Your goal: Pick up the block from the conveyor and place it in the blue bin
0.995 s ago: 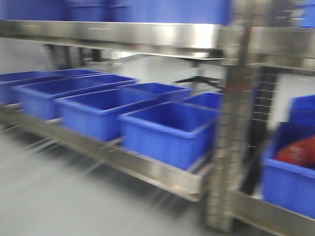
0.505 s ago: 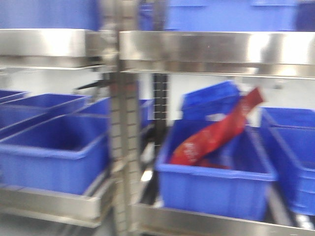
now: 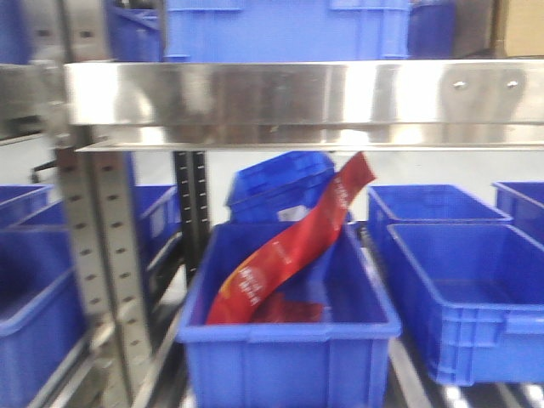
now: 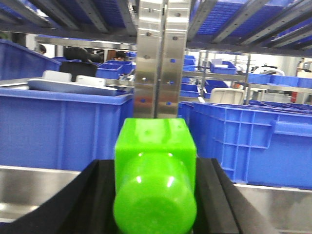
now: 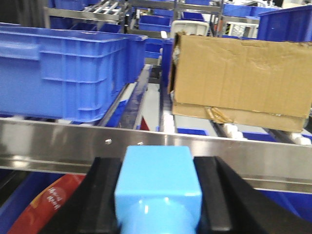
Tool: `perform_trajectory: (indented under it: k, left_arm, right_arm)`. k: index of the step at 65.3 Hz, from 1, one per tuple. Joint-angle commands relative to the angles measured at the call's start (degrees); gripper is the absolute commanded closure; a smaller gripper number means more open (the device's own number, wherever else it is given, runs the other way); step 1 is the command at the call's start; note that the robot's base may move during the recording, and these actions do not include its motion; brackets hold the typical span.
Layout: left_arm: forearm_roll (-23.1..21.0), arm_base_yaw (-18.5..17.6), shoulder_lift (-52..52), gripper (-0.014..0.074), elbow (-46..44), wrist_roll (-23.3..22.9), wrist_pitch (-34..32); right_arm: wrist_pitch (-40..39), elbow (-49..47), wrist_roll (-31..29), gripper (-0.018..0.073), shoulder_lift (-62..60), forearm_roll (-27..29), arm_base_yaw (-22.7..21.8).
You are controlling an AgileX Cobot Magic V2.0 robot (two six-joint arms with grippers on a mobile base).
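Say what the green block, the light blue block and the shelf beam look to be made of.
The green block: likely glossy moulded plastic; sharp highlights, rounded edges. The light blue block: probably plastic too; uniform colour, soft sheen. The shelf beam: looks like brushed stainless steel; silvery, streaked reflections, two fasteners.

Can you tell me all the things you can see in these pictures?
blue bins: several, blue, in rows on the shelves
red bag: one, red, leaning out of the middle bin
shelves: silver metal, above and below the bins
cardboard box: one, brown, on a shelf beside a blue bin
green block: one, bright green, between the left jaws
light blue block: one, pale blue, between the right jaws
left jaws: one pair, black, shut on the green block
right jaws: one pair, black, shut on the light blue block
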Motion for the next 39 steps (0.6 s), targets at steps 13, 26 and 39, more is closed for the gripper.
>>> perform_trajectory:
  k: [13,26,39]
  left_arm:
    - [-0.45,0.15,-0.36,0.0707,0.04,0.01,-1.09]
    - [-0.45,0.15,-0.36,0.0707,0.04,0.01,-1.09]
    - [-0.45,0.15,-0.36,0.0707,0.04,0.01,-1.09]
  right_arm:
    - [-1.57,0.23,-0.21,0.0721,-0.13,0.24,0.09]
    - [-1.57,0.23,-0.21,0.0721,-0.13,0.24,0.09]
    - [-1.57,0.23,-0.21,0.0721,-0.13,0.24,0.09]
